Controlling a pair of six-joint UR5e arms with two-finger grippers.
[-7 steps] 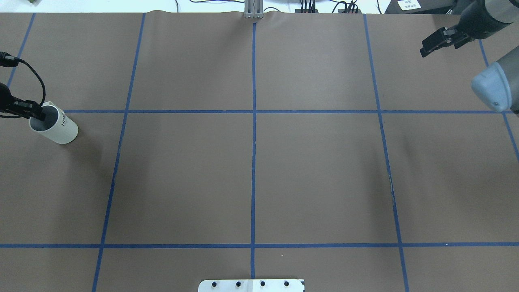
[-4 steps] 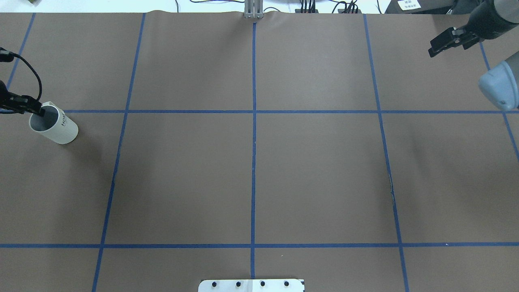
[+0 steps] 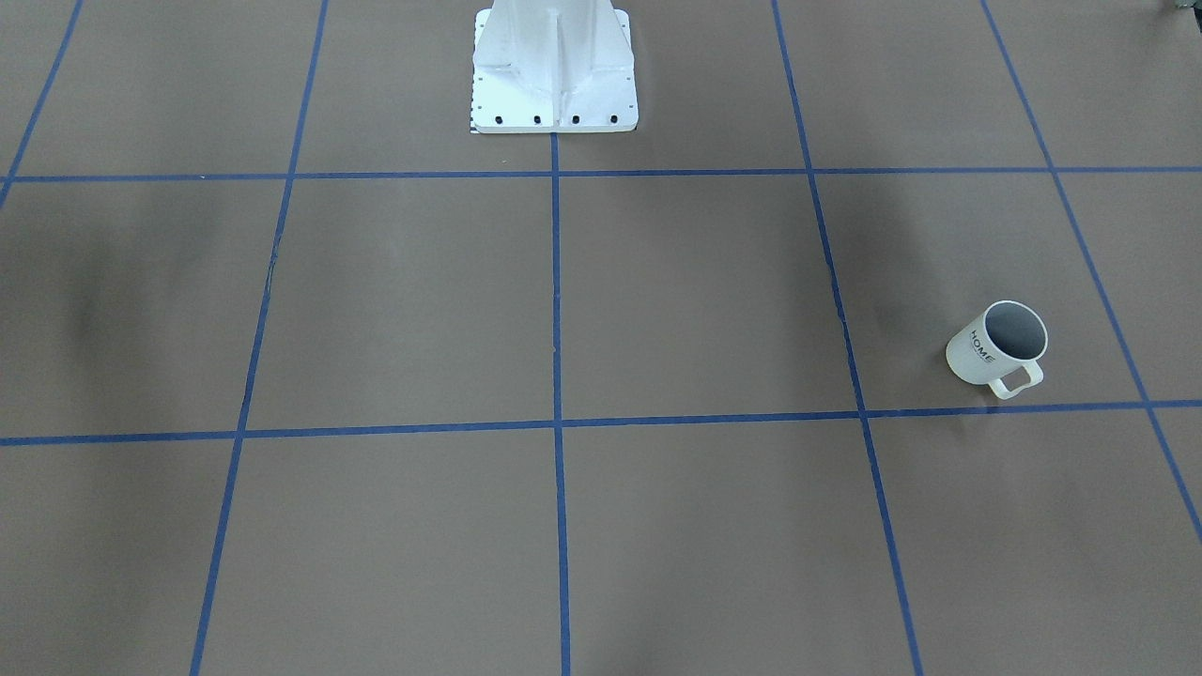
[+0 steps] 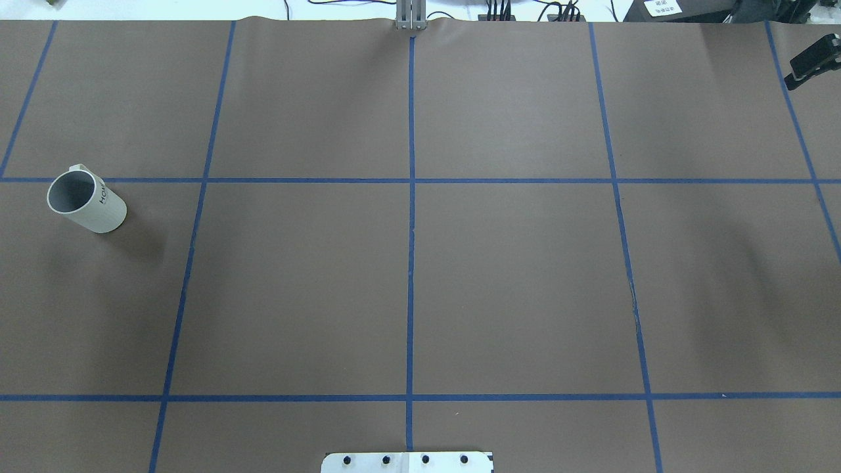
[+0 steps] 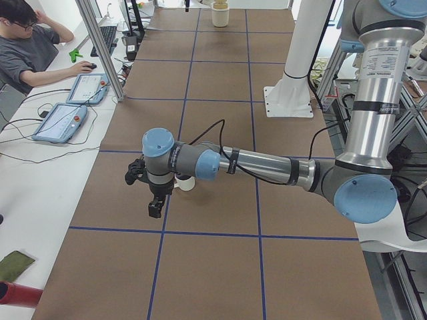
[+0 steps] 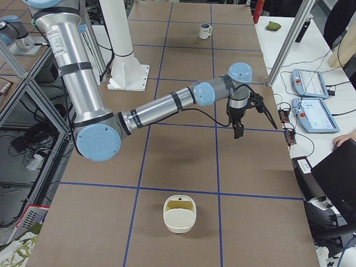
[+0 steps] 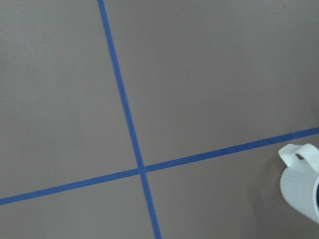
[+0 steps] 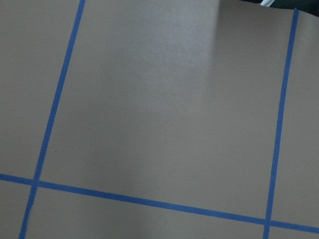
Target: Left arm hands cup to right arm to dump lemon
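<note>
The white "HOME" cup (image 4: 86, 200) stands upright on the brown table at the far left, handle toward the far side. Its grey inside looks empty, and no lemon shows in it. It also shows in the front view (image 3: 996, 345), small and far in the right side view (image 6: 205, 31), and at the left wrist view's lower right edge (image 7: 300, 180). My left gripper (image 5: 147, 193) hangs just beside the cup, apart from it; I cannot tell if it is open. My right gripper (image 4: 812, 60) is at the far right edge, its fingers spread and empty (image 6: 256, 125).
A white bowl (image 6: 179, 214) with something pale yellowish inside stands at the table's right end; I cannot tell what it is. The white robot base (image 3: 554, 66) stands at the middle of the near edge. An operator (image 5: 30, 47) sits at tablets beside the table.
My left gripper has pulled away from the cup's rim and left the overhead view on the left. My right gripper has moved toward the far right corner. The cup has stayed put.
</note>
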